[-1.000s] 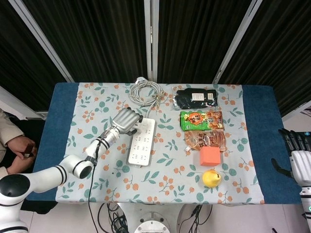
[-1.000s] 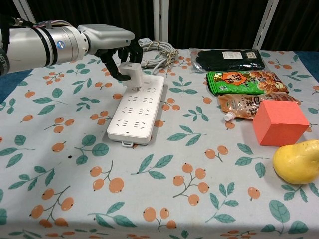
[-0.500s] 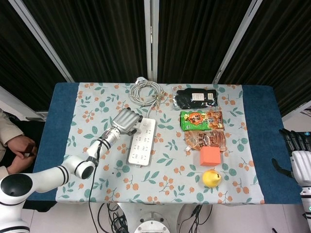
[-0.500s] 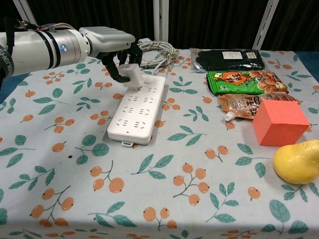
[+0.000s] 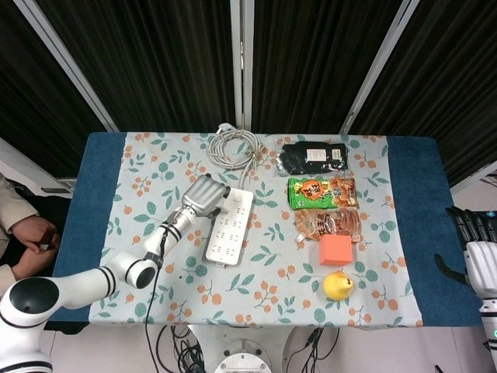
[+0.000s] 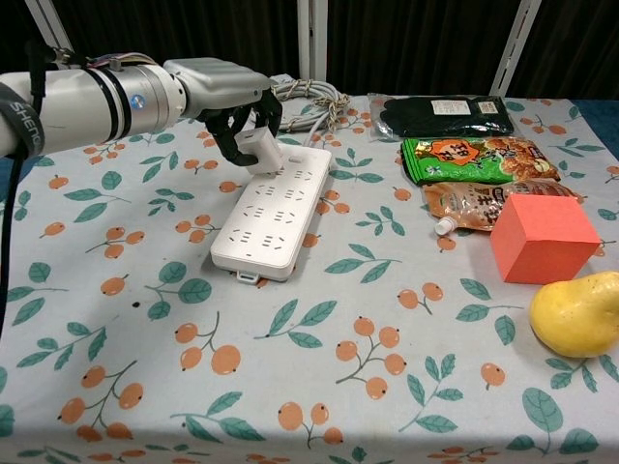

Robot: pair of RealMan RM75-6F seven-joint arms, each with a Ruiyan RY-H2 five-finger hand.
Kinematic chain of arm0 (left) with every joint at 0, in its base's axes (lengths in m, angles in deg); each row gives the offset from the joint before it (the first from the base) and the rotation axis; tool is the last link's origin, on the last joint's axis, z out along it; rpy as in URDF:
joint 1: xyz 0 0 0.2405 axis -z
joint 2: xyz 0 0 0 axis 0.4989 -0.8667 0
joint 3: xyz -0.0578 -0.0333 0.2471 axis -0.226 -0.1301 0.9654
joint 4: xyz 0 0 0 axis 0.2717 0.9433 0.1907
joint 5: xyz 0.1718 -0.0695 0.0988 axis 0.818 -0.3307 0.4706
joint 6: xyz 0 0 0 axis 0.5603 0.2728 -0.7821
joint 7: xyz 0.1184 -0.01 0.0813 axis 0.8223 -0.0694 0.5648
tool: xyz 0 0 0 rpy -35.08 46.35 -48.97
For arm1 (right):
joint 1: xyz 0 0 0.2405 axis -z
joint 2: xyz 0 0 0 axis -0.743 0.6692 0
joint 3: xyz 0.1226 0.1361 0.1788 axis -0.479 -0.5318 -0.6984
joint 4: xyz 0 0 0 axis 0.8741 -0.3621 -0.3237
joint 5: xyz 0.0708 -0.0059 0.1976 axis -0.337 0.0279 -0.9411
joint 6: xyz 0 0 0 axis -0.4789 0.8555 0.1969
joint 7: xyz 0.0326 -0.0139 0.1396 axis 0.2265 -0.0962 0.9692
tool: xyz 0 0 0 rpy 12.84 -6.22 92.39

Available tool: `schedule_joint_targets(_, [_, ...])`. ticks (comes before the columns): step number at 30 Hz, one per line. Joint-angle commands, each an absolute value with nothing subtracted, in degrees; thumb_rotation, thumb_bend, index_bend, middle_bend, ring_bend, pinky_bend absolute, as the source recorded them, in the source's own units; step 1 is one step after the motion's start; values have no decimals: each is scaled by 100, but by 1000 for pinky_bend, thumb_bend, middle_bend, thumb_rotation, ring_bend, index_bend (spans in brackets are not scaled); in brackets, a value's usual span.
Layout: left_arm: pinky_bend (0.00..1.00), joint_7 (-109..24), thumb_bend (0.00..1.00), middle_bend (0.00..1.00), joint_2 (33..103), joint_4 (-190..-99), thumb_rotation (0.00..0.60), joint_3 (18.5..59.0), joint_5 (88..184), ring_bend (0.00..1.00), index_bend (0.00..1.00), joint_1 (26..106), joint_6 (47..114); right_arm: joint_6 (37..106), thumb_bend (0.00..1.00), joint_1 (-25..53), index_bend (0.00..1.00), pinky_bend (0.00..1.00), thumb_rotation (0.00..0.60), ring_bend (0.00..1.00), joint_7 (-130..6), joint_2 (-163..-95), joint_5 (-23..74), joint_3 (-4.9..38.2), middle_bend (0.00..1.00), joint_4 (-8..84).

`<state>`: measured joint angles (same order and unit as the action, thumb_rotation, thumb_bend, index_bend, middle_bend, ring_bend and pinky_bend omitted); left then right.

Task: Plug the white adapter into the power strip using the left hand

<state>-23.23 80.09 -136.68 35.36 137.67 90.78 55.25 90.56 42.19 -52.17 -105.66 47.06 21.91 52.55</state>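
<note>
Left hand point(image 6: 235, 108) grips the white adapter point(image 6: 259, 147), fingers wrapped over its top and sides. Adapter is tilted, lower edge at the far end of the power strip point(image 6: 274, 216); can't tell from either view if the prongs are seated. In the head view the left hand point(image 5: 204, 195) covers the adapter only partly.

Power strip lies flat on the floral tabletop point(image 6: 319, 377), its long body running from the hand toward the near edge. Coiled white cable point(image 6: 308, 101) sits just behind the hand.

Well off to the hand's right: black packet point(image 6: 444, 115), green snack bag point(image 6: 471, 159) in front of it, then an orange-brown pouch point(image 6: 476, 205), an orange-red cube point(image 6: 541, 237) touching that pouch, and a yellow pear-like fruit point(image 6: 578, 314) nearest the front edge.

Right hand point(image 5: 478, 252) shows only in the head view, at the far right off the tabletop edge, fingers apart, holding nothing.
</note>
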Motion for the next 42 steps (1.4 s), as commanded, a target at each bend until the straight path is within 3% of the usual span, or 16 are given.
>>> schedule_joint_targets(1, [333,-2155,478,771,7970,-13658,600,3532,13648,553,691,9192,5398,9064,240,4222,0,0,600,0,-5215,-10566,4707,2189,58,5252])
schedule_joint_targets(15, [286,-894,515,803,7734,-13744,600,3720,12425,566,728,9994,4787,9077,239,4236,0,0,600,0,-5198,-10589,4710,2193,58,5233])
schedule_joint_targets(36, [289,-15,526,858,8032,-13634,600,4389,10974,608,787,10737,4972,9110,238,4306,0,0,600,0,-5000,-10655,4666,2198,58,5040])
schedule_joint_targets(40, [288,-65,525,800,8024,-13695,600,4426,10974,588,733,10738,5053,9108,238,4310,0,0,600,0,-4980,-10661,4662,2196,58,5019])
schedule_joint_targets(42, [284,-128,523,693,7989,-13754,600,4436,11011,535,624,10716,5080,9111,238,4312,0,0,600,0,-4975,-10659,4661,2192,58,5015])
